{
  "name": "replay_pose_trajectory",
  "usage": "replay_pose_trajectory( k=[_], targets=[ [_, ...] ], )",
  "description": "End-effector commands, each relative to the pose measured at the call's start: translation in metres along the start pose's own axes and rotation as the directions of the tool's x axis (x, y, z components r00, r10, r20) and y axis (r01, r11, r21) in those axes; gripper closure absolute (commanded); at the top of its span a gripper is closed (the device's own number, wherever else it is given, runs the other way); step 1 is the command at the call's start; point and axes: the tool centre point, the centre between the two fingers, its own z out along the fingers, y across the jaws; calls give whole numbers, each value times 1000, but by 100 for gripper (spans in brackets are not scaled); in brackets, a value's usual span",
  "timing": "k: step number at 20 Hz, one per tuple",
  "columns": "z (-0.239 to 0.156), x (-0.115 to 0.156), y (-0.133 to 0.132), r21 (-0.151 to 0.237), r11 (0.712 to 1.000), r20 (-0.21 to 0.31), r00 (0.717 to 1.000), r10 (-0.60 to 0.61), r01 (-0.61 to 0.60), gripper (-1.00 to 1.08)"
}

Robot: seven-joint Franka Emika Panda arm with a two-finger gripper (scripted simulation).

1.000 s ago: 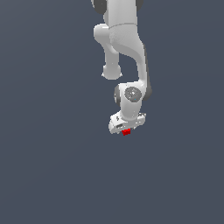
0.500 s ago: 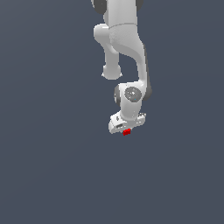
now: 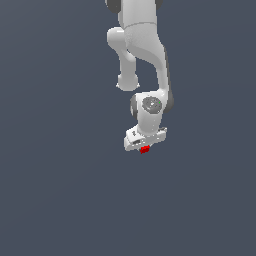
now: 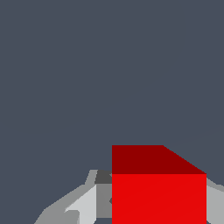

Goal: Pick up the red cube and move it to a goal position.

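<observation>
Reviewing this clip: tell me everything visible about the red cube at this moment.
The red cube is tiny, bright red and plain-faced, with no markings; it looks like a smooth, matte solid. In the exterior view it sits directly under the white gripper, much smaller than it. In the wrist view the cube fills the space between the grey fingers, one face brightly lit, the adjoining face darker. The fingers flank it on both sides, apparently clamping it. Only the plain dark grey background lies around it.

The exterior view looks at me from well back, taking in the lower part of my arm [image 3: 142, 55] down to my gripper [image 3: 144, 145]. My wrist view sits right behind the gripper [image 4: 131, 205], so close that the red cube [image 4: 158, 197] looms; both views share that cube [image 3: 145, 149].
</observation>
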Motion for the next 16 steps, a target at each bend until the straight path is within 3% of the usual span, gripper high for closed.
replay_pose_trajectory(
  k=[1,8,16],
  targets=[
    [-10,-1,0,0,1000,-1,1000,0,0,108],
    [-53,-9,0,-1,1000,-1,1000,0,0,108],
    [-133,-22,0,-1,1000,-1,1000,0,0,108]
  ],
)
